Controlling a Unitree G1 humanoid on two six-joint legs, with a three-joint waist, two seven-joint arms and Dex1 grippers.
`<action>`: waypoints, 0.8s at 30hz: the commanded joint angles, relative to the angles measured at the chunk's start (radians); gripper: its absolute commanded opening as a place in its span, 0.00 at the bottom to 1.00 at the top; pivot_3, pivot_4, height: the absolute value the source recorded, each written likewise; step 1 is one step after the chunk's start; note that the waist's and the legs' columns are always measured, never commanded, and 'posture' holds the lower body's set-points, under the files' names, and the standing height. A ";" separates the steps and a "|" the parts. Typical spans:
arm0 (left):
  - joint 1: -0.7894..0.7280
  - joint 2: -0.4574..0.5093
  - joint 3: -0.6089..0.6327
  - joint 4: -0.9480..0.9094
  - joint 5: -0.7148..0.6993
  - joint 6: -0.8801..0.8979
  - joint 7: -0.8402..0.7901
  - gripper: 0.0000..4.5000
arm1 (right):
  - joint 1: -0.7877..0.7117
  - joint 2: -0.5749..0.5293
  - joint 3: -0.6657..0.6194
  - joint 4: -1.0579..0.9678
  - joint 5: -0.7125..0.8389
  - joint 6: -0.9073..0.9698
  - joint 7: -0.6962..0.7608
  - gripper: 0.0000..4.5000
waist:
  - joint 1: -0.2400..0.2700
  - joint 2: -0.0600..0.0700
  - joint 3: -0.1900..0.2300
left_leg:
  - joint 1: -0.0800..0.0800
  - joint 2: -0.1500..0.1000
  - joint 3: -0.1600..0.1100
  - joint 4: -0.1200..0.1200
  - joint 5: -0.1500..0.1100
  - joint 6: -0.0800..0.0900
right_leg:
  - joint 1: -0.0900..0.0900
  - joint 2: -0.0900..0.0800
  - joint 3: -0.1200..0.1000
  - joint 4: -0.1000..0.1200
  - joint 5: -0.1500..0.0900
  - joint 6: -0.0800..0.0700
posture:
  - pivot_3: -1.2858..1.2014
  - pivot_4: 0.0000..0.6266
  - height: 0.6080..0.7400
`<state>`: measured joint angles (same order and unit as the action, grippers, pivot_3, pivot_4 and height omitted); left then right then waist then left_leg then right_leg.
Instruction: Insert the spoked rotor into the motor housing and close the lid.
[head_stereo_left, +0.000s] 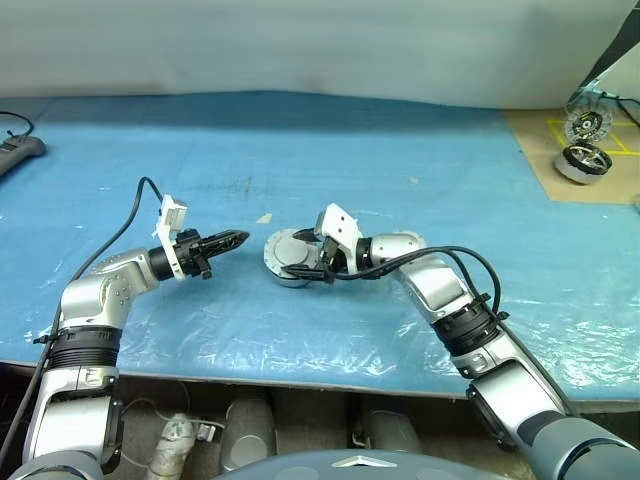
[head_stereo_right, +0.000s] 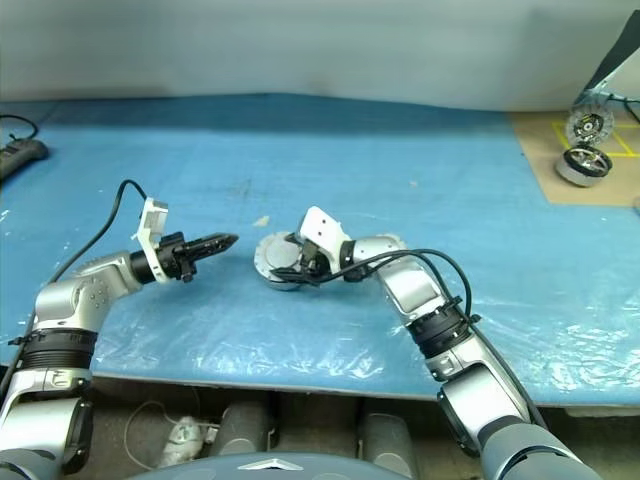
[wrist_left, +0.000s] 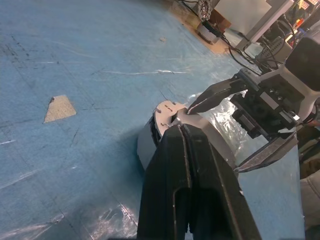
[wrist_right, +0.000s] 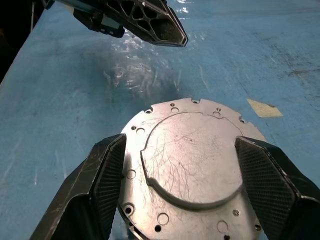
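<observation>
No brand, label or writing could be read on any of the parts.

The motor housing (head_stereo_left: 287, 262) stood on the blue worktop (head_stereo_left: 400, 170), and the lid (wrist_right: 187, 165) lay on top of it with its smooth pale grey face and central boss upward. The right pincer (wrist_right: 187, 192) was placed around the lid, its two black fingers (wrist_right: 95, 187) wide apart, one at each side of the lid's rim. The fingers were very near the rim, but whether they pressed on it I cannot tell.

The left pincer (head_stereo_left: 232, 240) had its fingers together and held nothing. It hung level just beside the housing, on the side away from the right arm, with its tip toward the housing and a small gap between them.

Far from the housing, on a brown board (head_stereo_left: 560, 150) at the worktop's corner, stood other round metal parts (head_stereo_left: 584, 160), too small to tell what they were.
</observation>
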<state>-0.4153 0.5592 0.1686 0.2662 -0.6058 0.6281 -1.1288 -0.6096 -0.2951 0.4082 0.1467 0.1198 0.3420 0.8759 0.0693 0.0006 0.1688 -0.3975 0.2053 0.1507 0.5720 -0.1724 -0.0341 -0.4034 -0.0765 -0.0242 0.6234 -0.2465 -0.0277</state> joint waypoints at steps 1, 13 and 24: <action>0.007 0.011 0.026 -0.037 -0.012 -0.017 0.004 0.00 | -0.007 0.021 0.002 0.038 -0.029 -0.053 -0.007 0.81 | -0.001 0.000 0.000 | 0.000 0.000 0.000 0.000 0.000 0.000 | 0.000 0.000 0.000 0.000 0.000 0.000 | 0.52 0.24 1.00; -0.006 0.000 0.022 -0.023 -0.012 -0.028 0.022 0.00 | 0.001 0.050 0.008 0.117 -0.095 -0.087 -0.010 0.81 | -0.001 0.000 0.000 | 0.005 0.000 0.001 0.001 0.000 0.000 | 0.003 0.000 0.002 0.000 0.000 0.000 | 0.52 0.24 1.00; -0.026 -0.016 0.012 0.008 0.000 -0.050 0.028 0.00 | -0.005 0.075 -0.002 0.140 -0.099 -0.021 -0.001 0.81 | -0.001 0.000 0.000 | 0.006 0.000 0.001 0.001 0.000 0.000 | 0.004 0.000 0.002 0.000 0.000 0.000 | 0.52 0.24 1.00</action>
<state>-0.4254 0.5409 0.1673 0.2785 -0.6041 0.5947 -1.1031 -0.6338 -0.2106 0.3727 0.2567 0.0475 0.3102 0.8638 0.0680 0.0004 0.1687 -0.3914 0.2054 0.1514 0.5729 -0.1725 -0.0341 -0.3988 -0.0765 -0.0222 0.6238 -0.2466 -0.0279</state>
